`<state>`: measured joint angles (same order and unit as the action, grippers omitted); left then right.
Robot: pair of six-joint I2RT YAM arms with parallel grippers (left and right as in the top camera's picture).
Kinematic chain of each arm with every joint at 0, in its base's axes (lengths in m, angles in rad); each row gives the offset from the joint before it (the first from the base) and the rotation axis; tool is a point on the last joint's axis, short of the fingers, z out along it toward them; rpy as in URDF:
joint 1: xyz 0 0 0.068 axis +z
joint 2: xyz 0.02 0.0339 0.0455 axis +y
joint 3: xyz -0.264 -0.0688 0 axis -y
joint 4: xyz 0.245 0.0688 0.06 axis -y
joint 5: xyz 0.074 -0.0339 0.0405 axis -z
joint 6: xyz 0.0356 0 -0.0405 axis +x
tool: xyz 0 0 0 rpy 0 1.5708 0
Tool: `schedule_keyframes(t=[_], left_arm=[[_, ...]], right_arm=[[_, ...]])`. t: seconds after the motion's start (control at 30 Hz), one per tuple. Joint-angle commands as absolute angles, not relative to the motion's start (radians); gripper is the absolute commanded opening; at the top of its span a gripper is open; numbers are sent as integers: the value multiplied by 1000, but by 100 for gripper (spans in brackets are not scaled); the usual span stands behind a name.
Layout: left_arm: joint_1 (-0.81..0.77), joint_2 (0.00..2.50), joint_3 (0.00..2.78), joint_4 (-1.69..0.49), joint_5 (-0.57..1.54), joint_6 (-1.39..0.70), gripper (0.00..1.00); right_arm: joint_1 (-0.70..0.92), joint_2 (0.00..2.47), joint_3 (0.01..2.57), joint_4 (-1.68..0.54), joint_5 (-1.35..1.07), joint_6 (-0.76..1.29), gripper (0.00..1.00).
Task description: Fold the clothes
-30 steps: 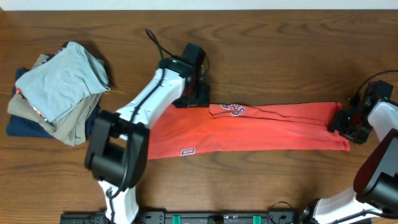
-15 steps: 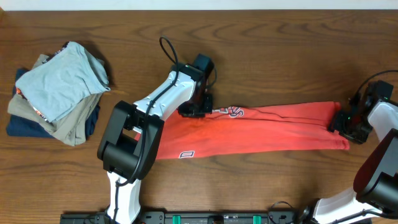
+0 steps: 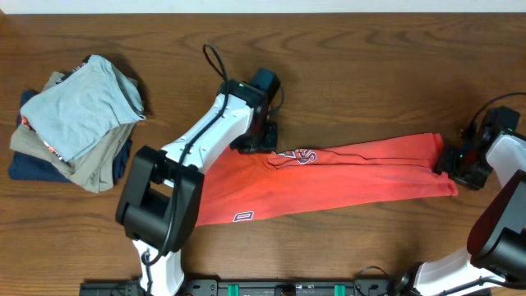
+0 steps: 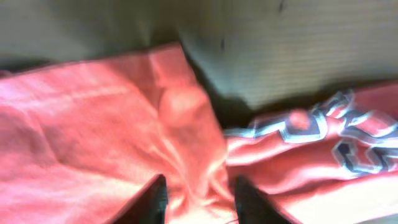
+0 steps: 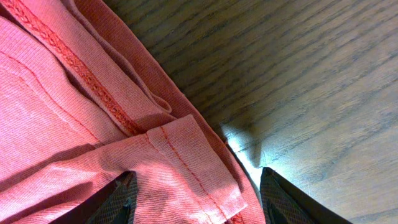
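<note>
The coral-red T-shirt (image 3: 345,177) lies folded into a long band across the table, its white lettering (image 3: 300,154) near the far edge. My left gripper (image 3: 267,148) is partly open above a bunched fold of the shirt beside the lettering; the left wrist view shows no cloth pinched between the fingers (image 4: 199,199). My right gripper (image 3: 450,164) sits at the shirt's right end. In the right wrist view its fingers (image 5: 196,199) are spread wide over the flat hemmed edge (image 5: 62,93), not closed on it.
A pile of folded garments (image 3: 74,123), light blue-grey on top of khaki and navy, sits at the far left. The wooden table (image 3: 370,82) shows behind the shirt. A small white label (image 3: 242,217) marks the shirt's near-left corner.
My left gripper has shifted slightly toward the front. The shirt's left part has spread toward the front, so the band now slants. The right arm has barely moved.
</note>
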<state>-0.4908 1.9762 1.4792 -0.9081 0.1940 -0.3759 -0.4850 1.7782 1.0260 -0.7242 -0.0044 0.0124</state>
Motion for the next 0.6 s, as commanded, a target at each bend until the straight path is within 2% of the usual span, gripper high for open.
schedule_keyframes(t=[0.0, 0.1, 0.2, 0.57], left_arm=[[-471, 1959, 1478, -872, 147, -379, 48], [-455, 1959, 1478, -819, 147, -380, 56], [-451, 1963, 1477, -782, 136, -379, 58], [-450, 2055, 1477, -763, 130, -380, 58]], right_arm=[[-492, 1769, 1023, -725, -9, -1, 62], [-492, 1769, 1023, -724, -9, -1, 62], [-492, 1769, 1023, -722, -9, -1, 62], [-492, 1769, 1023, -722, -9, -1, 62]])
